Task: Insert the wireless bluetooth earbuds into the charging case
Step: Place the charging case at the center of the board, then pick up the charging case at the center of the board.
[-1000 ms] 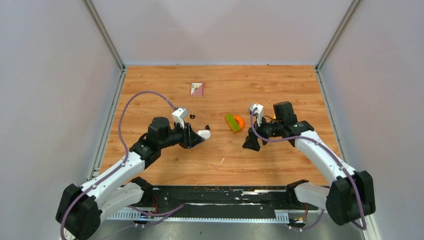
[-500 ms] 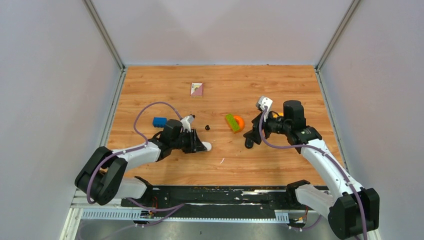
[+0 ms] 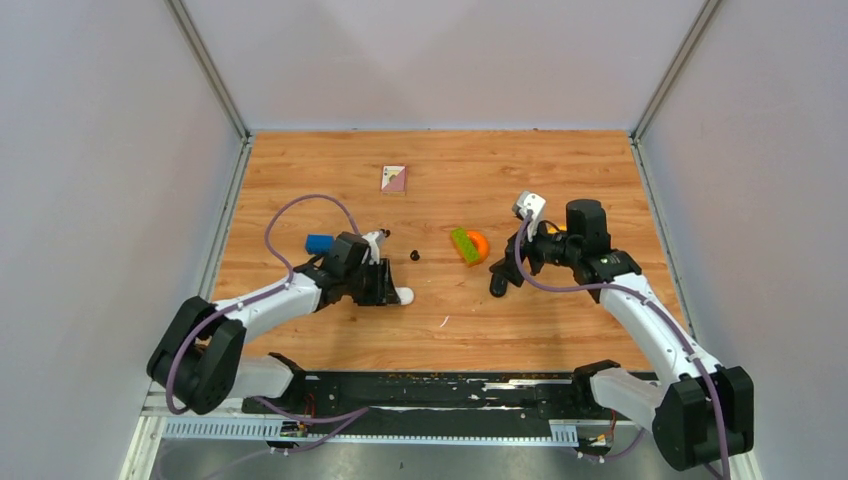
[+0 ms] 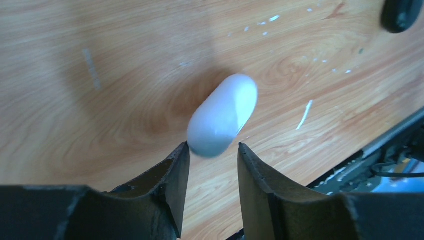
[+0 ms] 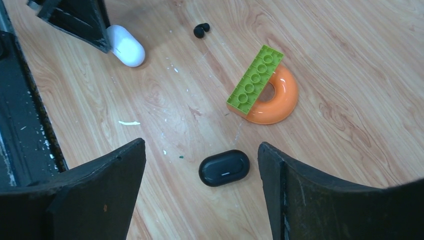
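A wood-grain table (image 3: 560,180) fills the floor of a booth with plain pale walls (image 3: 100,150); white flecks mark the wood toward 6 o'clock. A small card (image 3: 393,178) lies toward 12 o'clock, a blue block (image 3: 319,243) at 9, and an orange-and-green toy (image 3: 469,245) near the centre.

Half a second earlier the left arm reached a little farther in. The white case (image 3: 404,295) now sits slightly nearer 9 o'clock, while the right arm has barely shifted. A second ago the left arm hid the blue block.

The left gripper (image 4: 212,160) has its jaws narrowly parted. The white case's (image 4: 222,115) near end lies on the wood just between the tips, and it looks let go. The right gripper (image 5: 200,150) is spread wide above the closed black case (image 5: 224,167), gripping nothing.

One black earbud (image 3: 415,255) lies loose on the table between the white case and the toy, at 12 o'clock of the white case. Only the right wrist view shows its two-lobed shape (image 5: 201,30) and the studs on the toy's (image 5: 262,87) green brick. Only the left wrist view shows the gap at the left fingers.
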`<state>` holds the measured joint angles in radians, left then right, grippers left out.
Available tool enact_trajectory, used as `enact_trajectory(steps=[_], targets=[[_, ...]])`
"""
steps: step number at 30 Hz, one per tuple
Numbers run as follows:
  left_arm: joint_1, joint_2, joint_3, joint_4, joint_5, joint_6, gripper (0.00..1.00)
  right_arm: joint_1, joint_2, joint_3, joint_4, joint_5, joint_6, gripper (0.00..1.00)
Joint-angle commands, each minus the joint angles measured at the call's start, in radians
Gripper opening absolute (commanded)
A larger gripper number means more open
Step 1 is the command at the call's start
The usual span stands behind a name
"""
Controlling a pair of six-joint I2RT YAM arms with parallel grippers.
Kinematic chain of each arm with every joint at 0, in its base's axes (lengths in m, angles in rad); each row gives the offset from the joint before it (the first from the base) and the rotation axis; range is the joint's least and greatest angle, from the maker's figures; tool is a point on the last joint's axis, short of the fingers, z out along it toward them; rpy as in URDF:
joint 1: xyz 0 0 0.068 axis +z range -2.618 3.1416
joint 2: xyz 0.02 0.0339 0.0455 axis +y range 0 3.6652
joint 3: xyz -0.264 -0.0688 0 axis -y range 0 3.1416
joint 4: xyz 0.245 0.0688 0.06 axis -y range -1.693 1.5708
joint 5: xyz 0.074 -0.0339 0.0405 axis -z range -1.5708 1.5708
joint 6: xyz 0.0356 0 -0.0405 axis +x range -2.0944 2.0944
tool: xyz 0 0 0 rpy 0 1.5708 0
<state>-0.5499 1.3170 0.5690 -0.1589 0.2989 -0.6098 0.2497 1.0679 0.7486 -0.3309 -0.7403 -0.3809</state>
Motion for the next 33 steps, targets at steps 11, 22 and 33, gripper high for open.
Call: enact_trajectory(steps=[11,22,33], targets=[[-0.017,-0.367,0.111,-0.332,-0.289,0.134,0.57,-0.021,0.154,0.071,-0.016,0.407,-0.193,0.69],[-0.082,-0.455,0.004,-0.221,-0.244,0.089,0.56,0.042,0.433,0.134,-0.053,0.679,-0.330,0.63],[-0.091,-0.520,-0.045,-0.099,-0.177,0.134,0.57,0.118,0.384,0.118,-0.197,0.376,-0.407,0.66]])
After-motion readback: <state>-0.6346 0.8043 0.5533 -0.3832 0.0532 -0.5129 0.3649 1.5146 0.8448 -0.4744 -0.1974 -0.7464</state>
